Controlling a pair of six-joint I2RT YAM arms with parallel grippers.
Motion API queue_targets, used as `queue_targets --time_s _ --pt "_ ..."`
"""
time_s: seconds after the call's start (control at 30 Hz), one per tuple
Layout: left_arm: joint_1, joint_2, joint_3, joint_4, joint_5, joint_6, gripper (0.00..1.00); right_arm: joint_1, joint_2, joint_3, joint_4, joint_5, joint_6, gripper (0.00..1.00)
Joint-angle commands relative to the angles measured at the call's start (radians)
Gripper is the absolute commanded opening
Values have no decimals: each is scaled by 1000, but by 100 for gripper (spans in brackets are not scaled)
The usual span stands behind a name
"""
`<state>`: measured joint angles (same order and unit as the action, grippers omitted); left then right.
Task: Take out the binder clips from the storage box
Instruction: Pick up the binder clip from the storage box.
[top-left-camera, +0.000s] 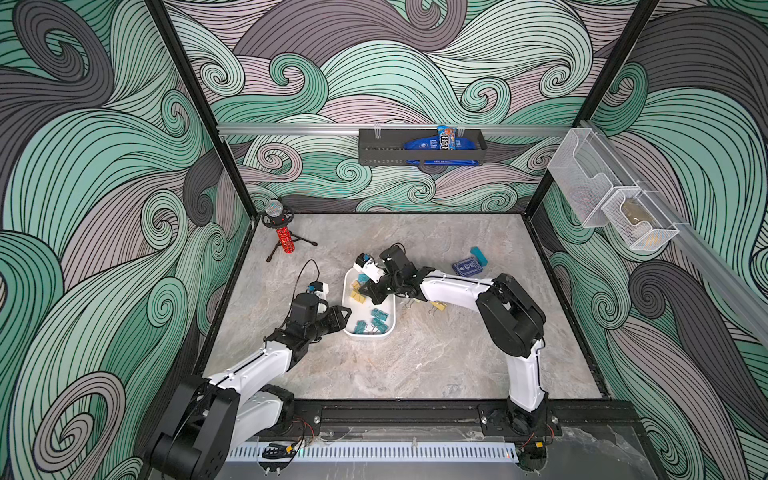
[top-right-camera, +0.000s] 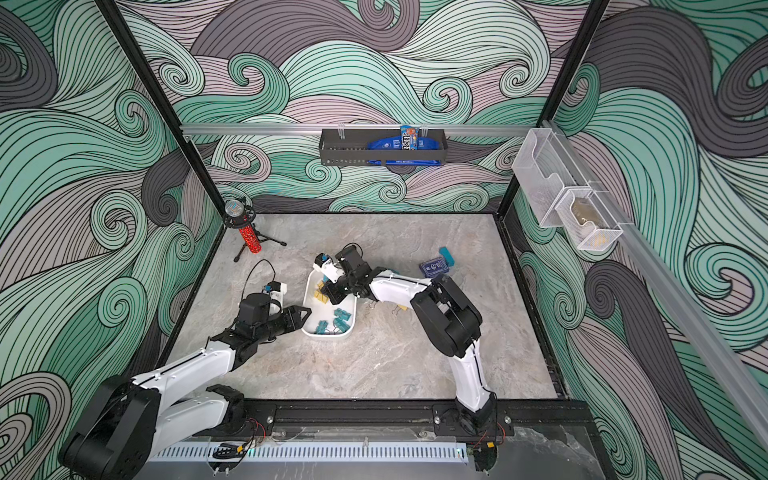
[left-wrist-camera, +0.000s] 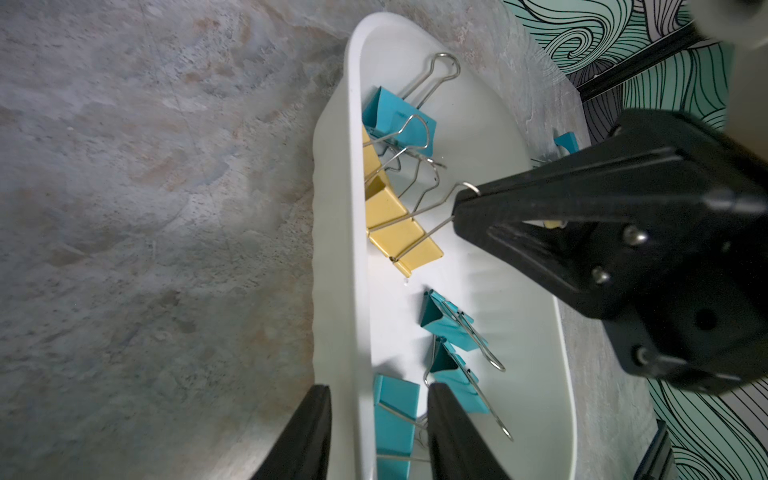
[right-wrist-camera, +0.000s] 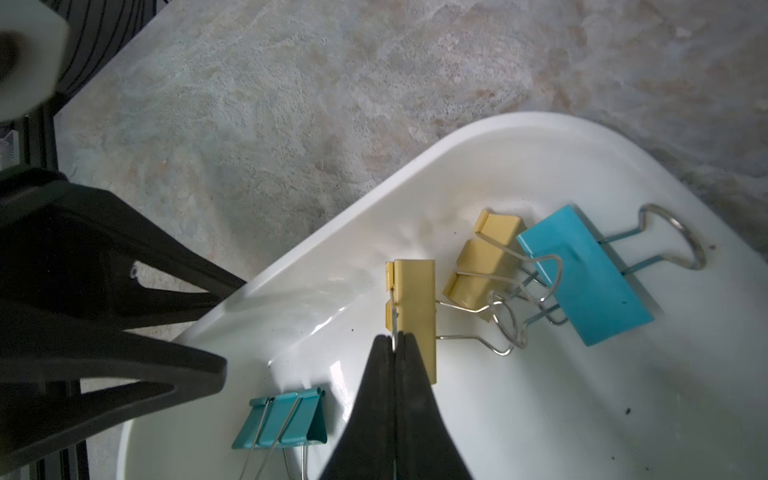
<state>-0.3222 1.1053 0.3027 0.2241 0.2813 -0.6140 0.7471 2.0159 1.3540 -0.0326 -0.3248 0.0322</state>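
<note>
The white storage box (top-left-camera: 368, 336) (top-right-camera: 328, 336) lies mid-table and holds several teal and yellow binder clips. My right gripper (right-wrist-camera: 392, 337) (top-left-camera: 368, 292) reaches into its far half and is shut on the wire handle of a yellow binder clip (right-wrist-camera: 415, 299) (left-wrist-camera: 409, 245). Beside that clip lie another yellow one (right-wrist-camera: 486, 257) and a teal one (right-wrist-camera: 582, 274). My left gripper (left-wrist-camera: 378, 386) (top-left-camera: 347, 311) is open, one finger outside the box's left wall (left-wrist-camera: 345, 291) and one inside, by a teal clip (left-wrist-camera: 397, 415). More teal clips (left-wrist-camera: 444, 320) lie in the near half.
Two yellow clips (top-left-camera: 437, 306) and a teal one (left-wrist-camera: 567, 141) lie on the table right of the box. Farther right are a dark blue card box (top-left-camera: 467, 266) and a teal block (top-left-camera: 478, 255). A microphone on a tripod (top-left-camera: 282, 232) stands back left.
</note>
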Motion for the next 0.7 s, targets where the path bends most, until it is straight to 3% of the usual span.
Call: queue_targets --time_s 0.0,0.67 --pt "-5 -5 13 -9 -4 8 41 4 -75 -24 -1 -13 -7 0" --pt "-6 -26 32 -38 -24 23 42 -44 -338 -175 1 0 3 0"
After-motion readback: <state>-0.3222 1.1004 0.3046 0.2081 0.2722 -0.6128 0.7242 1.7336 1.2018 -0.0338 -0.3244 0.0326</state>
